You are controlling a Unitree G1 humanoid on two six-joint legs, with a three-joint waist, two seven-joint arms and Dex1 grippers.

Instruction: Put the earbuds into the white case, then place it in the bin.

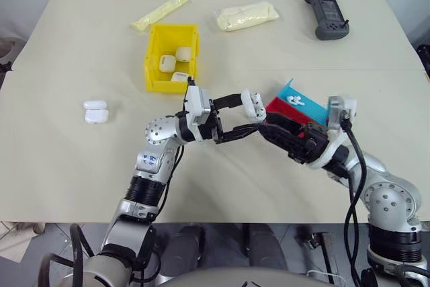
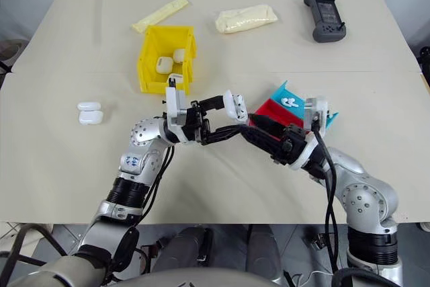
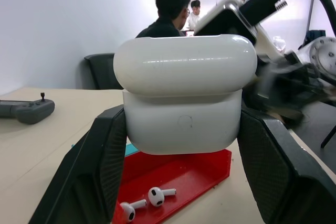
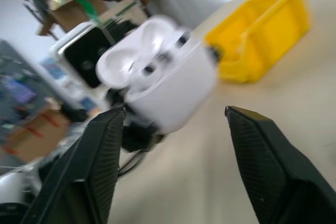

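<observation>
Four tiny glossy white earbuds (image 3: 149, 200) lie in the shallow red-and-blue tray (image 1: 290, 104), but the loading step is done. Our left gripper (image 1: 236, 116) clamps the small glossy white case (image 1: 254, 104), lid open, mid-bench, just at nine o'clock of the tray. Our right gripper (image 4: 170, 145) faces the case with its black fingers spread, holding nothing. Next, we judge, it must shut the lid before the case goes into the bin. The bright yellow plastic bin (image 1: 172, 56) waits at eleven o'clock, look-alike cases inside.
</observation>
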